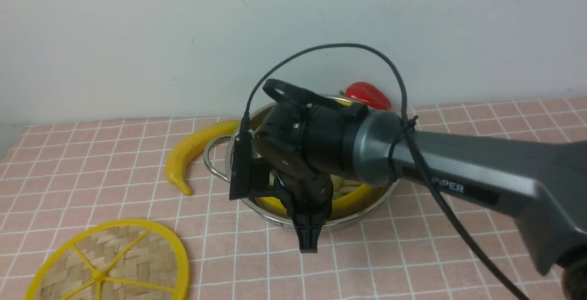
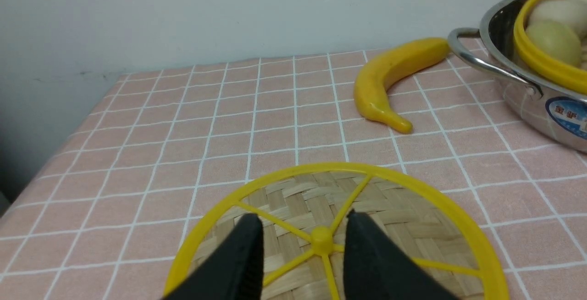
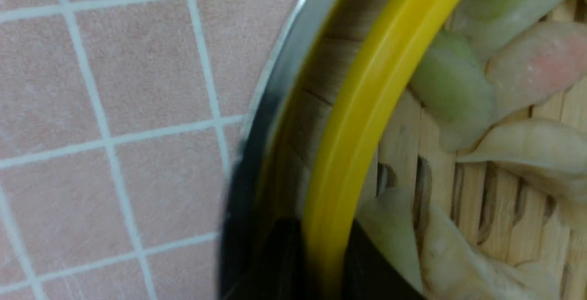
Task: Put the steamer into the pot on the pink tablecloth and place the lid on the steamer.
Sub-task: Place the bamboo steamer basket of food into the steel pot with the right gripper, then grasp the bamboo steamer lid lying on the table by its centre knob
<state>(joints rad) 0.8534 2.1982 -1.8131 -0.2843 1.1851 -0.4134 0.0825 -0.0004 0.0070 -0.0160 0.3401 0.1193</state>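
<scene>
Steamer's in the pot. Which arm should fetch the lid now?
Left. The left hand is held part open, back from the lid and nearly level. The right hand is opening at the steamer rim inside the pot.

Site: I read this as a robot test bench | PIPER-labelled arm point(image 1: 463, 171) | bare white wall point(image 1: 137, 25) | pink tablecloth point(image 1: 390, 263) | glossy toy banana point(image 1: 183, 158)

Steamer point(image 3: 348, 121) apparently seated in pot point(image 2: 536, 112); lid point(image 1: 110, 263) flat
</scene>
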